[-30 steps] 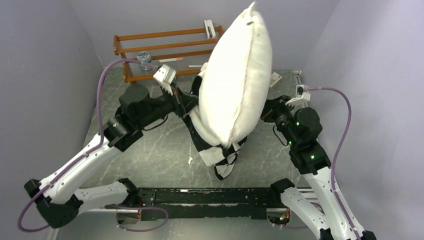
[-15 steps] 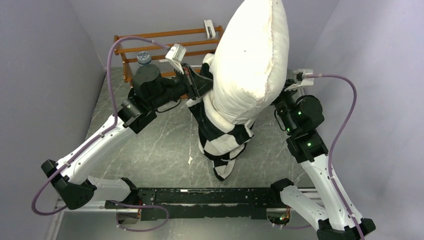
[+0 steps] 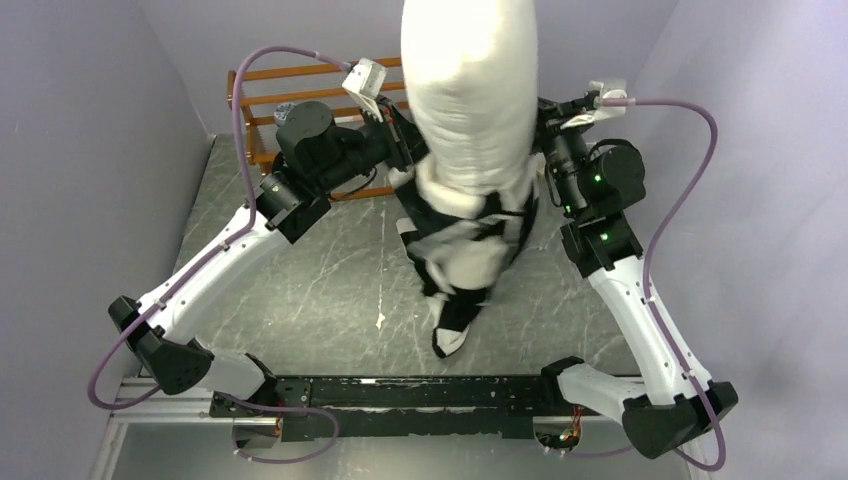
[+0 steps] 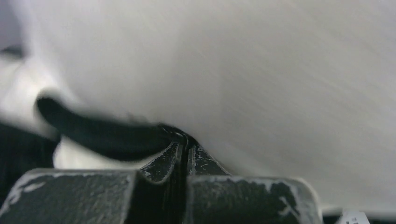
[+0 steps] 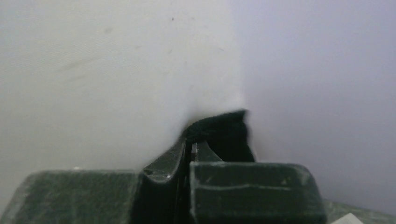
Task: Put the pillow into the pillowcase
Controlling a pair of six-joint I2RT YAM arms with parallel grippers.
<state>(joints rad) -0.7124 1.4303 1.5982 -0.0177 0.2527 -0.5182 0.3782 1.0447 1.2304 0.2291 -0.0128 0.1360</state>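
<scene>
The white pillow [image 3: 470, 90] stands upright between both arms, its top past the upper edge of the top view. Its lower end sits inside the black-and-white checkered pillowcase [image 3: 470, 250], which hangs bunched below it, with its tip near the table. My left gripper [image 3: 410, 152] is at the case's left rim and my right gripper [image 3: 540, 140] at its right rim. In the left wrist view the left gripper [image 4: 187, 147] is shut on a black fold of the pillowcase [image 4: 107, 135], against the pillow [image 4: 261, 70]. The right gripper [image 5: 192, 147] is shut on black pillowcase cloth [image 5: 224, 128] beside the pillow [image 5: 116, 84].
A wooden rack [image 3: 290, 95] stands at the back left, behind the left arm. The dark marbled table [image 3: 330, 290] has a small white scrap [image 3: 380, 322] on it. Grey walls close in on both sides, and a black rail [image 3: 400, 395] runs along the near edge.
Both arms have risen and moved back, lifting the pillowcase rim. The pillow swung from leaning right to upright, and its top left the view. The case now hangs higher.
</scene>
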